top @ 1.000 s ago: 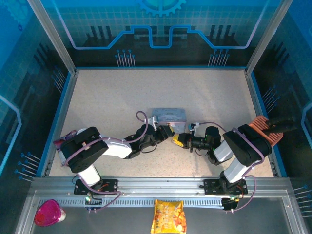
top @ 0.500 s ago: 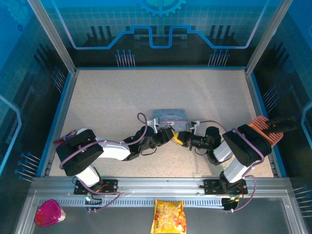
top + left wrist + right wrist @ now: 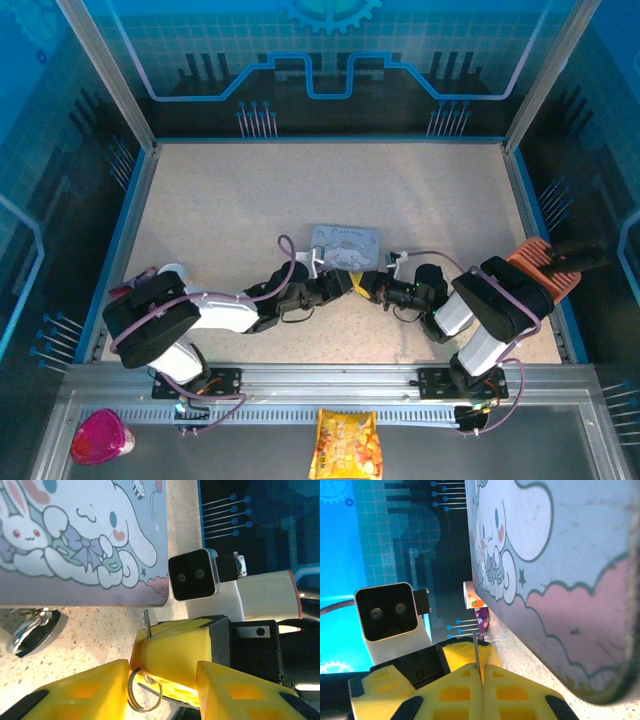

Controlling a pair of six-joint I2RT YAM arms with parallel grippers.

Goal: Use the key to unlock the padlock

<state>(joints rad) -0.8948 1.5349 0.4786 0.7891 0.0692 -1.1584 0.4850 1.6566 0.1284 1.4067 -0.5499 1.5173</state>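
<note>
Top external view has both arms folded low and meeting nose to nose on the table (image 3: pixel 250 190), just in front of the pale blue cartoon tin (image 3: pixel 345 244). From my desk the small parts are too tiny to pick out there, so I go by the wrist cameras.

On the left wrist view the left gripper (image 3: pixel 162 672) has its yellow fingers (image 3: pixel 85 690) spread apart with nothing pinched between them (the right arm's fingertips sit in that gap). The right gripper (image 3: pixel 167 650) is clamped tight on the key (image 3: pixel 146 622). The thin grey blade pokes out of its tips toward the tin's near edge and reaches almost to it; I cannot judge contact. A wire key ring (image 3: pixel 141 696) sits below the tips, beside one of the left fingers. The right wrist view agrees, with the blade standing up from between closed pads.

The padlock (image 3: pixel 34 634) hangs at the tin's near edge, off to the left of the key and apart from it. Its dark body is tilted, with the silvery shackle pointing up at a small metal fitting on the tin.
</note>
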